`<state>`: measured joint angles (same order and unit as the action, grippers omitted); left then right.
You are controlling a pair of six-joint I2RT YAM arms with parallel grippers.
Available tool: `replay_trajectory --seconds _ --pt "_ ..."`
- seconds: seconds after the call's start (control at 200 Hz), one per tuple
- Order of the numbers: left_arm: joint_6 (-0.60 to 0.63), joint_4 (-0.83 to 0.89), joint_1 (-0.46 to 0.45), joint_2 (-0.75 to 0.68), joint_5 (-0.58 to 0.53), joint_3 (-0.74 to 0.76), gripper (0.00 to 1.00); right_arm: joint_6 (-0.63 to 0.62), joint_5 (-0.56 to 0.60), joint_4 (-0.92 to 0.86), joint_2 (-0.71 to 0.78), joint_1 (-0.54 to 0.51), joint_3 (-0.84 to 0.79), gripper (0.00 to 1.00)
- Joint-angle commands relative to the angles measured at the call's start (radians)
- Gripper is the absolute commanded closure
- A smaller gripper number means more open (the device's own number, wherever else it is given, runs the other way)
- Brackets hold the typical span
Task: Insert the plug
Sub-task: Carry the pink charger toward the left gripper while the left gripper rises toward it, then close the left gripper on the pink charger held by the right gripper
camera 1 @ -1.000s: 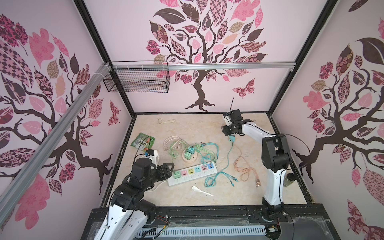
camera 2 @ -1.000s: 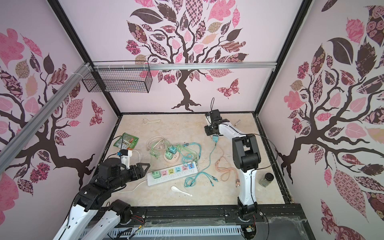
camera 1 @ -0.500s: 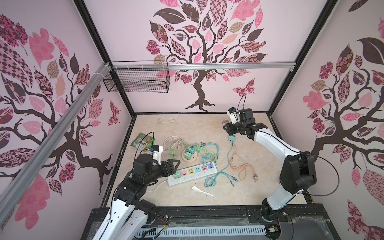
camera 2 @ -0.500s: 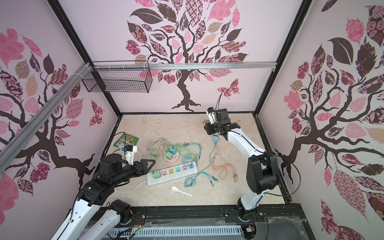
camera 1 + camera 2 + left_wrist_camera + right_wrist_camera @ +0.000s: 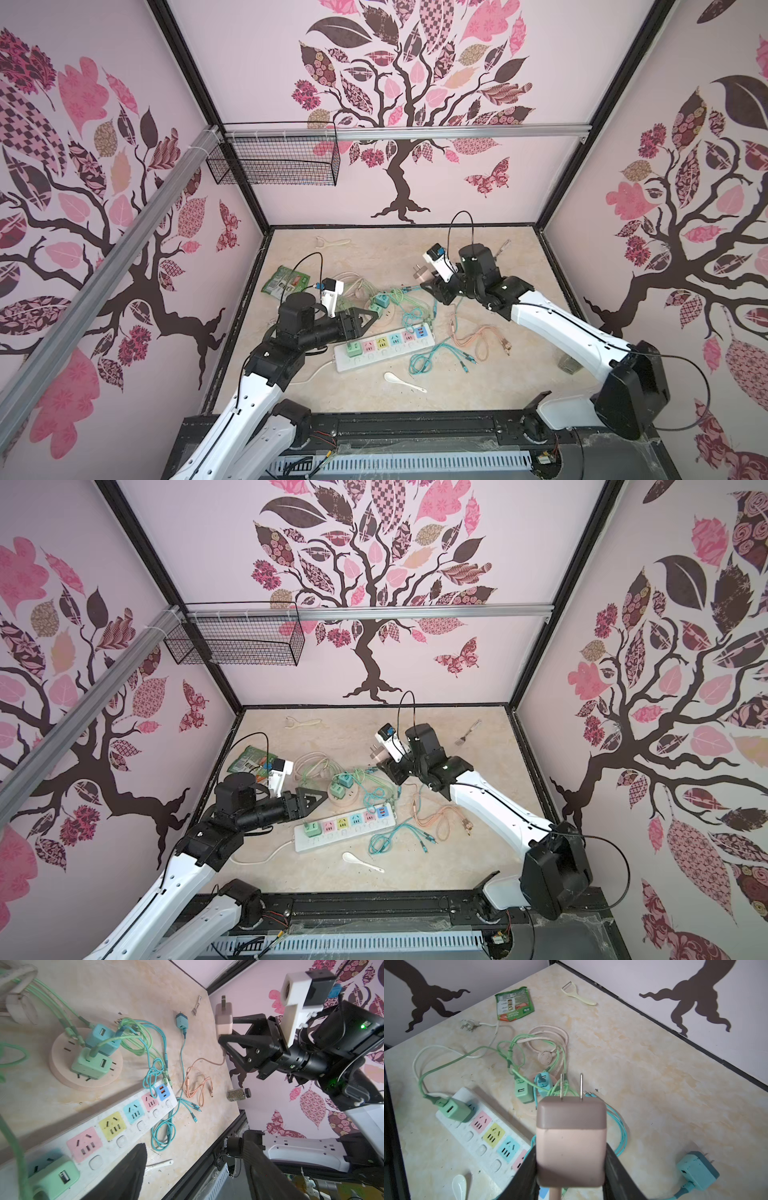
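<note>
A pink two-prong plug [image 5: 571, 1142] sits between the fingers of my right gripper [image 5: 571, 1159], which is shut on it with the prongs pointing away from the wrist. In both top views the plug [image 5: 423, 274] [image 5: 377, 752] hangs above the table, behind the cable tangle. The white power strip [image 5: 345, 365] [image 5: 452, 1124] has pastel sockets, and a green charger fills its left end. My left gripper [image 5: 370, 318] [image 5: 197, 1169] hovers open and empty over that end of the strip [image 5: 62, 1142]. The plug's pink cable [image 5: 197, 1084] trails down to the table.
A round pink socket base [image 5: 62, 1064] holds a green and a teal charger amid green and teal cables [image 5: 415, 316]. A loose teal charger [image 5: 695, 1172], white spoon [image 5: 399, 380], spice jar [image 5: 236, 1094], fork [image 5: 503, 247], peeler [image 5: 332, 242] and snack packet [image 5: 286, 282] lie around.
My right gripper has carried the pink plug from the back of the table toward the cable tangle and strip. The left gripper has moved right over the strip's left end and opened wider.
</note>
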<state>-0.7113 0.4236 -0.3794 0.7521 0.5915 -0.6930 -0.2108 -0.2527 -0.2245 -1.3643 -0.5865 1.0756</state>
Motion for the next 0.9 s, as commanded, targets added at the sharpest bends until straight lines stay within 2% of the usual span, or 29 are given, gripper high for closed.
replay_trajectory --seconds 0.0,0.22,0.485,0.895 --pt "-0.042 -0.098 0.004 0.021 0.085 -0.045 0.24 -0.039 -0.022 0.049 0.08 -0.024 -0.035 0.63" --pt "-0.076 -0.166 -0.02 0.071 0.108 -0.051 0.25 -0.024 -0.065 0.105 0.168 -0.073 -0.116 0.63" --pt "-0.071 -0.183 -0.132 0.143 0.069 -0.111 0.28 -0.05 -0.058 0.074 0.188 -0.143 -0.1 0.63" --pt "-0.086 -0.184 -0.144 0.178 0.065 -0.133 0.33 -0.05 -0.022 0.047 0.173 -0.261 -0.047 0.63"
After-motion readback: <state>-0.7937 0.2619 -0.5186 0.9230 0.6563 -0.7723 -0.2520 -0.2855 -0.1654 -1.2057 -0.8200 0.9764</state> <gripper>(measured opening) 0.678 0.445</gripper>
